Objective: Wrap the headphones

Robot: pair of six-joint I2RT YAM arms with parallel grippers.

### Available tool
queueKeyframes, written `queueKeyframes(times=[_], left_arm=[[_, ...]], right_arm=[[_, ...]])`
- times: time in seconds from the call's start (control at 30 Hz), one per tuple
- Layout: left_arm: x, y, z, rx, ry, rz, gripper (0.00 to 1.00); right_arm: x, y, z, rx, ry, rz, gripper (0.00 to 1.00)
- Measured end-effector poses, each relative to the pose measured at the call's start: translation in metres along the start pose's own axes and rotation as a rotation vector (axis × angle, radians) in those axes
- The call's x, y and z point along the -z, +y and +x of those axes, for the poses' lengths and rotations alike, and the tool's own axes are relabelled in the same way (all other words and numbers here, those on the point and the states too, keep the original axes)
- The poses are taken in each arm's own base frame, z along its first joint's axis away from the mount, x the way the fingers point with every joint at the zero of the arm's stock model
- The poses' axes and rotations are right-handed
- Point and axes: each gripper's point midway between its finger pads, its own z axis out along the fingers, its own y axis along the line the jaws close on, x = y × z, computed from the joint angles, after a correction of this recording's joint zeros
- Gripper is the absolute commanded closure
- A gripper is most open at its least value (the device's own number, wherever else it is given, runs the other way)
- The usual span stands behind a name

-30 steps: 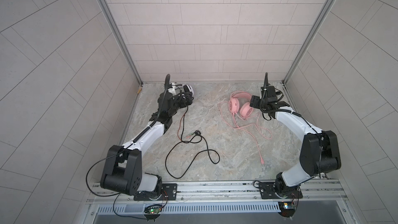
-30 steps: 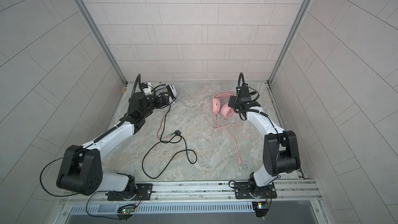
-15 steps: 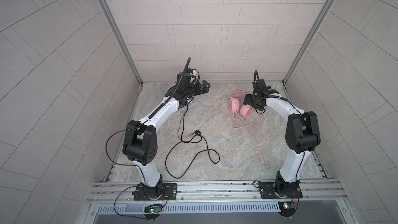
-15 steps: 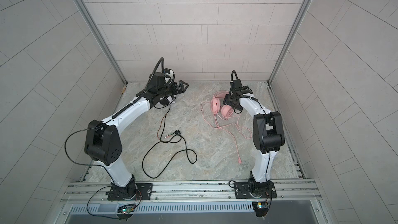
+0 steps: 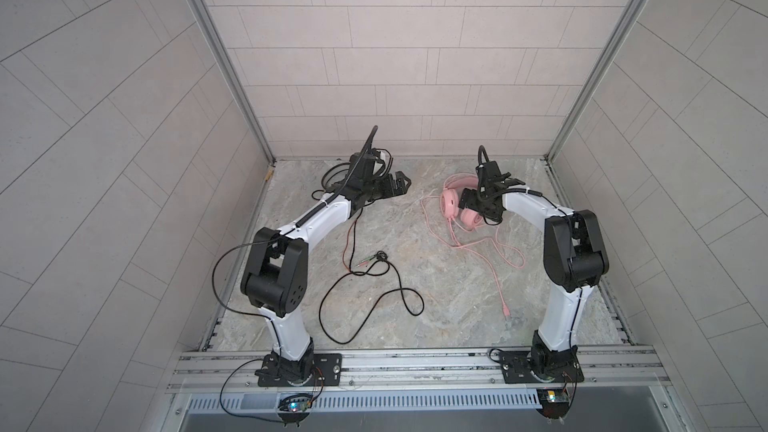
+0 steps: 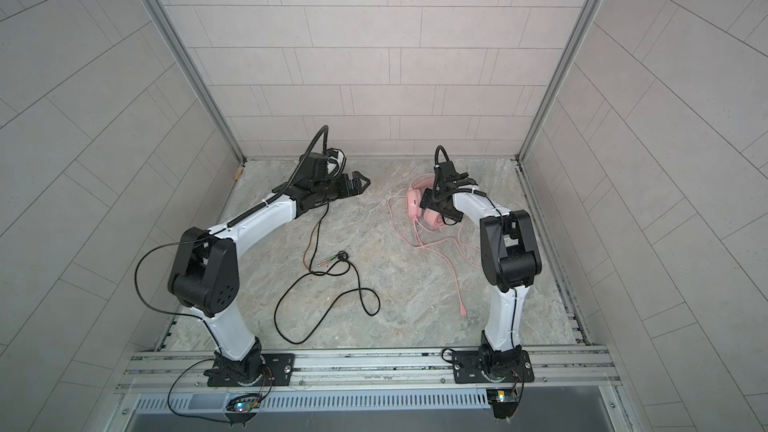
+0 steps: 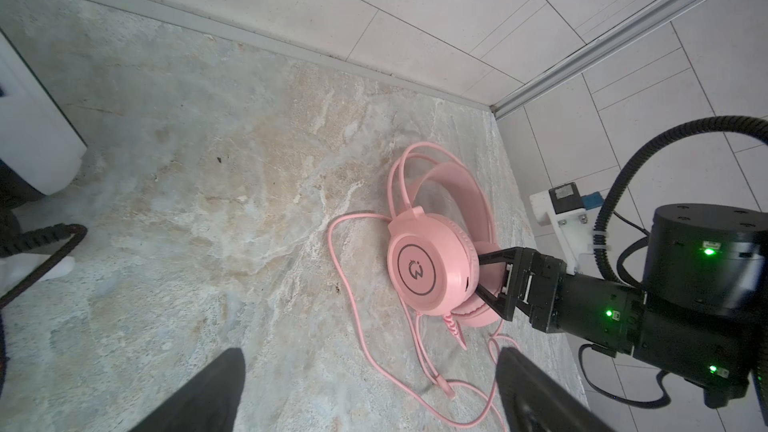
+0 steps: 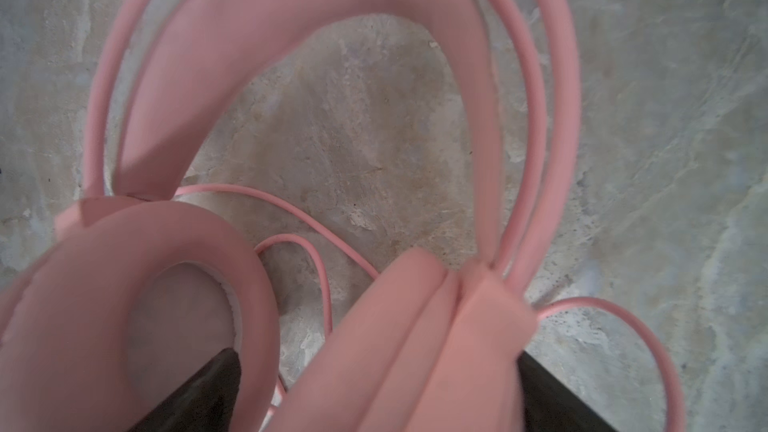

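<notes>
The pink headphones (image 5: 451, 203) (image 6: 412, 203) lie at the back right of the floor, their pink cable (image 5: 498, 280) trailing toward the front. My right gripper (image 5: 467, 204) (image 7: 478, 274) (image 8: 382, 388) is open. Its jaws stand wide on either side of one pink ear cup (image 8: 399, 347). My left gripper (image 5: 400, 184) (image 6: 361, 184) (image 7: 370, 353) is open and empty, hovering left of the pink headphones (image 7: 428, 268) and pointing at them. The white-and-black headphones are mostly hidden under my left arm. Their thin black cable (image 5: 374, 297) (image 6: 332, 305) shows, looping across the middle.
The black cable's jack plugs (image 5: 368, 261) lie mid-floor. The pink cable's plug (image 5: 508, 312) lies near the right arm's base. Tiled walls close in the left, back and right, and a metal rail (image 5: 415, 361) runs along the front.
Both arms have raised their elbows. My left gripper has swung right, off the white-and-black headphones, toward the middle. My right gripper has stayed at the pink headphones and its jaws have widened.
</notes>
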Motion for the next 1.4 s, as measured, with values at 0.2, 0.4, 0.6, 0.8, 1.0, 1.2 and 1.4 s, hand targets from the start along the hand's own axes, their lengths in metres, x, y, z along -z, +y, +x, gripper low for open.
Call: queueKeyframes(times=[0.2, 0.4, 0.6, 0.8, 1.0, 1.2, 1.4], left_arm=[[0.001, -0.002, 0.004, -0.001, 0.012, 0.015, 0.00], [0.001, -0.005, 0.005, -0.007, 0.018, 0.026, 0.00], [0.004, -0.005, 0.006, -0.017, 0.023, 0.024, 0.01], [0.006, -0.004, 0.012, -0.028, 0.049, 0.014, 0.01], [0.008, -0.004, 0.014, -0.040, 0.063, 0.010, 0.01], [0.011, -0.006, 0.015, -0.051, 0.079, 0.011, 0.01], [0.019, -0.014, 0.010, -0.094, 0.073, 0.027, 0.01]], right_arm=[[-0.001, 0.000, 0.002, 0.011, -0.018, 0.023, 0.01], [-0.005, -0.007, 0.006, 0.014, -0.022, 0.053, 0.17], [-0.001, -0.017, 0.003, 0.039, -0.037, 0.094, 0.57], [0.007, -0.017, 0.003, 0.130, -0.034, 0.098, 0.74], [0.033, 0.007, 0.003, 0.248, -0.105, 0.025, 0.74], [0.086, 0.063, 0.016, 0.511, -0.303, -0.107, 0.73], [0.118, 0.103, 0.034, 0.716, -0.423, -0.189, 0.73]])
